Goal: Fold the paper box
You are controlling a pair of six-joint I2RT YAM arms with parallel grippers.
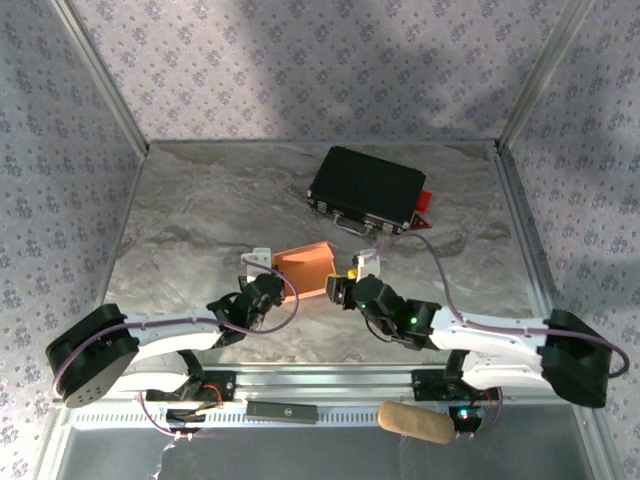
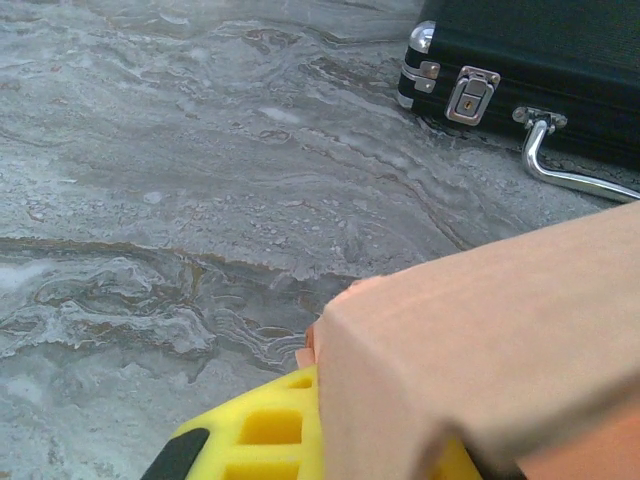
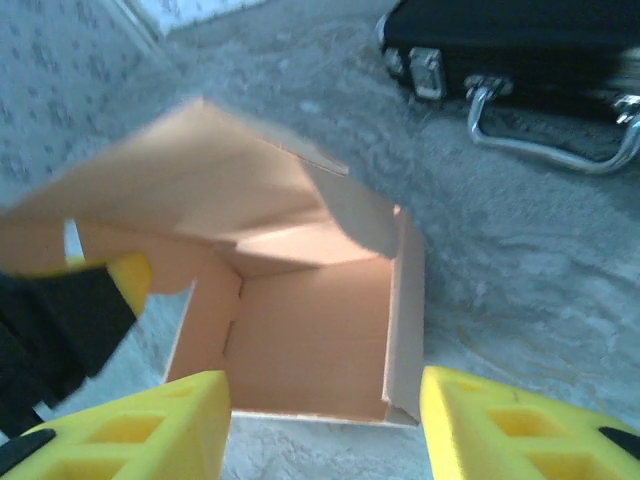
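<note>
Left pincer point(image 1: 268, 280) first: it's clamped shut on the box point(image 1: 305, 268), with the left wall pinched between the yellow pads point(image 2: 250, 440). That wall is probably gripped so the carton is kept from sliding while the other end gets worked on. The right pincer point(image 3: 325, 425) is spread apart with nothing clamped, and the box's open mouth is lined up right in front of the gap. Whether its fingers point(image 3: 150, 430) are brushing the near corners can't be told. A flap push or tuck seems to be set up, but that's just a guess.

The box is found a little to the near side of the tabletop's middle, about midway across, between the two pincers. It's popped up into a carton shape, one end open, with a flap point(image 3: 345, 205) hanging loose over the opening. So the fold is judged partly done, with the closing left to do.

On views: from the top the box is seen as an orange wedge and its inside can't be read. In the right wrist view the hollow inside and the loose flap are shown, plus one finger point(image 3: 125, 280) of the left pincer on the left wall. In the left wrist view the box's outside is given up close, along with the latch point(image 2: 468, 95) on the case point(image 2: 560, 50). The case is parked toward the far edge, right of centre, only a short gap from the box.
</note>
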